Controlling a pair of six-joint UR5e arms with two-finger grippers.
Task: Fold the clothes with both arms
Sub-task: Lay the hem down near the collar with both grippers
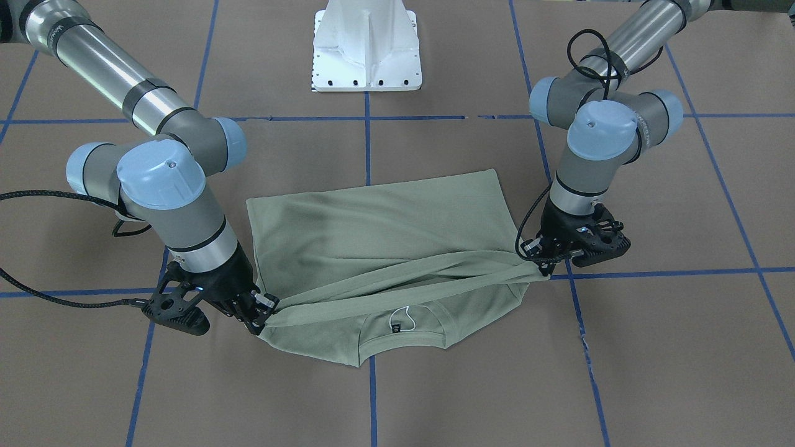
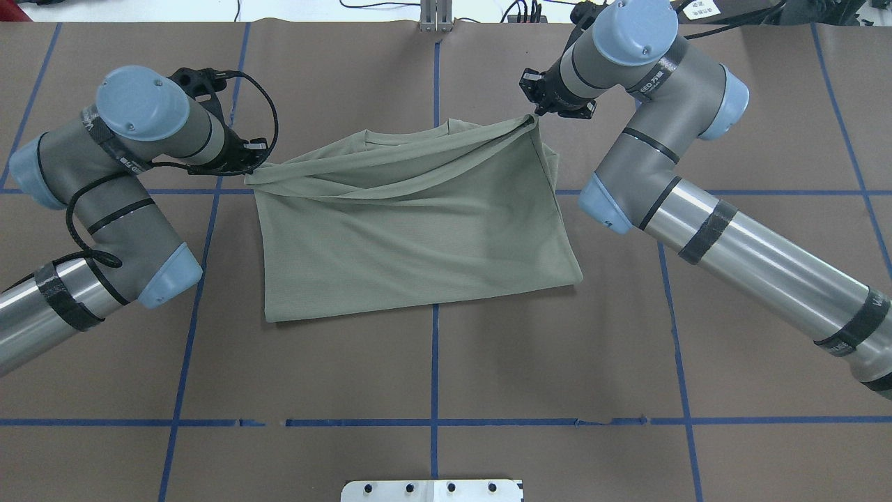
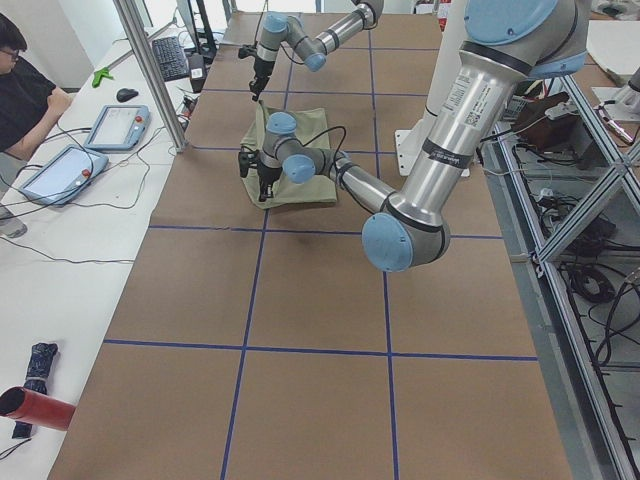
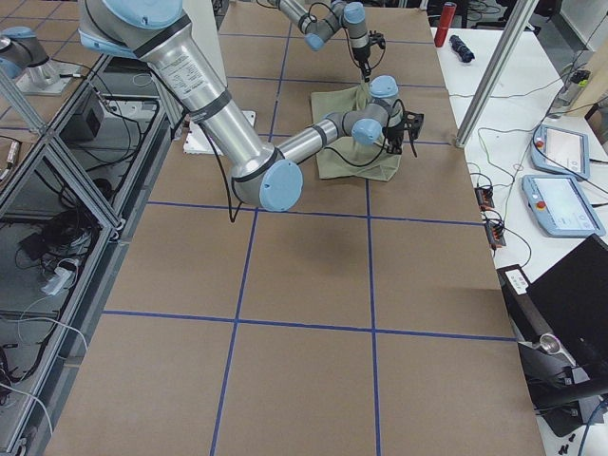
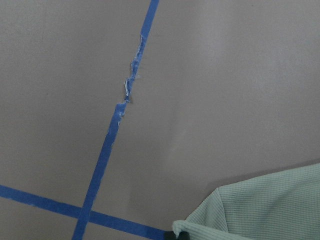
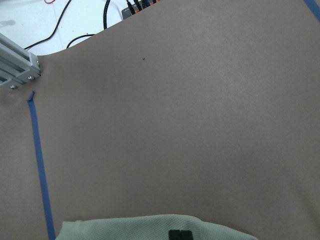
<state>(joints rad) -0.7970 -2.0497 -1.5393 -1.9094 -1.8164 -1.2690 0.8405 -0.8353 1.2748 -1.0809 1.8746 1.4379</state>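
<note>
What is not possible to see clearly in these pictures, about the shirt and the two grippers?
Neck label text: too small, front-facing view.
Left gripper fingertips: covered by its own wrist, overhead view.
Right gripper hold: cut off by the bottom edge, right wrist view.
Shirt cuffs: buried in folds, every view.

The table (image 2: 432,362) is big and brown, and blue tape lines (image 2: 488,422) cut its top into large squares. A green shirt (image 2: 411,237) lies on the table near the middle, right over a spot where two of the blue lines cross, and most of it is flat. A white base (image 1: 366,46) stands on the table too, on the middle line and well apart from the shirt.
</note>
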